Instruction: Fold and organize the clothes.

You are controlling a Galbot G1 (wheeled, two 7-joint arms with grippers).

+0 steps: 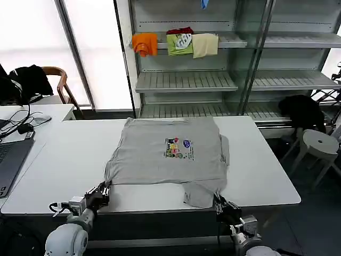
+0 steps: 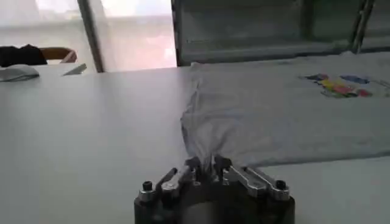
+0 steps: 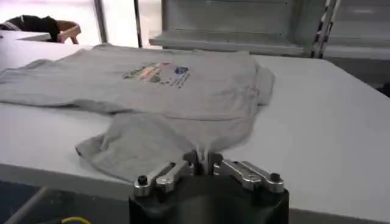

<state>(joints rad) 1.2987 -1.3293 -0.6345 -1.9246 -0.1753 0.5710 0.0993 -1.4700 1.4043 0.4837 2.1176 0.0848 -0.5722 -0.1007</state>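
A light grey short-sleeved shirt (image 1: 170,149) lies spread on the white table (image 1: 69,160), chest print up, in the head view. At the table's near edge my left gripper (image 1: 103,191) is shut on the shirt's near left corner; in the left wrist view the fabric (image 2: 256,115) runs into that gripper (image 2: 206,163). My right gripper (image 1: 219,202) is shut on the shirt's near right corner, beside a bunched fold of cloth (image 1: 200,194). The right wrist view has the shirt (image 3: 177,91) pinched in the gripper (image 3: 202,157).
A laptop (image 1: 8,160) and cables lie on the desk at the left. Shelves (image 1: 184,80) behind the table hold orange, green and cream garments. A white stool (image 1: 319,144) and a black garment stand at the right. A chair (image 1: 56,80) is at the back left.
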